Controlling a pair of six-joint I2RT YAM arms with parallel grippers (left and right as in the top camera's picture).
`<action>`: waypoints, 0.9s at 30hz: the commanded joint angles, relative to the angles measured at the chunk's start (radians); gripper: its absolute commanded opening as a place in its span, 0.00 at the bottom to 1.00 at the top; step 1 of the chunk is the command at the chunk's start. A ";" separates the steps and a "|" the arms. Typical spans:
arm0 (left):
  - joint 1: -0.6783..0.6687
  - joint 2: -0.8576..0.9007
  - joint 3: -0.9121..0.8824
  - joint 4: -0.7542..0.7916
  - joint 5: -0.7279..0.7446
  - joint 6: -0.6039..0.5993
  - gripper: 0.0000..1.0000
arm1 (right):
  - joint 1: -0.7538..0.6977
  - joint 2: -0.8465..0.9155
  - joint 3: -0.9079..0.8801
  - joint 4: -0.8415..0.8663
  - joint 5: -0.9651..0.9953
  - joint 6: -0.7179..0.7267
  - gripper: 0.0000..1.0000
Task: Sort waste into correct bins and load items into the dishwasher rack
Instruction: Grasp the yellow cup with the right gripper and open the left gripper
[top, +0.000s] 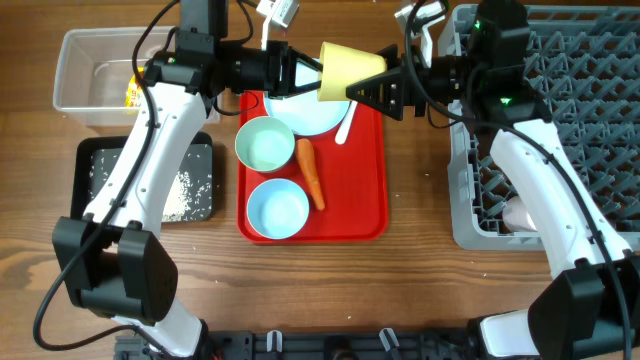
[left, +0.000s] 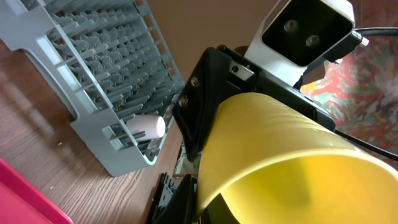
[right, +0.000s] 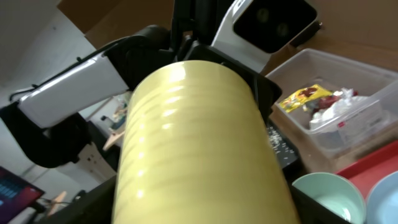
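Yellow cup (top: 350, 70) between left tool (top: 308, 74), right tool (top: 362, 90); grips obscured.

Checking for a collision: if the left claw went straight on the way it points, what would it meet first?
The yellow cup, at the tips of the left claw; just beyond, probably the right claw. Whether either grips it is unclear.
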 joint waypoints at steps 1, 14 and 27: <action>-0.007 -0.011 0.008 0.003 0.040 0.003 0.04 | 0.005 0.021 0.005 0.009 0.004 0.017 0.64; -0.007 -0.011 0.008 0.003 0.042 0.002 0.27 | -0.068 0.021 0.005 0.015 -0.056 0.015 0.52; 0.001 -0.011 0.007 -0.019 -0.166 0.003 0.39 | -0.209 0.016 0.005 -0.301 0.086 -0.167 0.54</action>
